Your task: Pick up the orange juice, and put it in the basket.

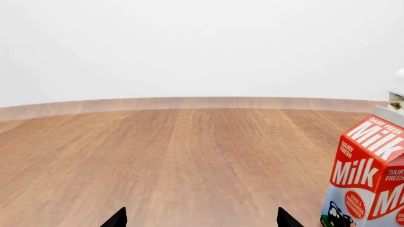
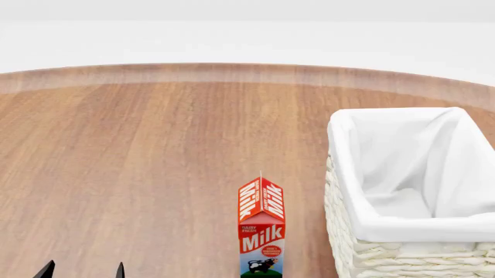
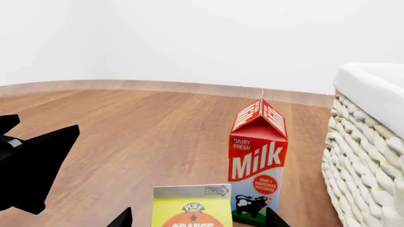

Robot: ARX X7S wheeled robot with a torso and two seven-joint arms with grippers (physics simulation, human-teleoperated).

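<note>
Milk carton [image 3: 258, 163] beside orange juice [image 3: 192, 208]

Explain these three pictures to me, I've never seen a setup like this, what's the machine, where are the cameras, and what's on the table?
These are simulator renders from a wheeled robot with two arms. One picture looks down from its head; the other two come from cameras beside each arm's jaws.

On the wooden table stands a red-and-white milk carton, with a white wicker basket lined in cloth beside it. The basket looks empty.

The right arm's camera shows the top of the orange juice, nearer to it than the milk. The head camera does not show the juice.

The black tips at the picture edges belong to the left gripper and the right gripper. Both sets of jaws stand apart, holding nothing.
</note>
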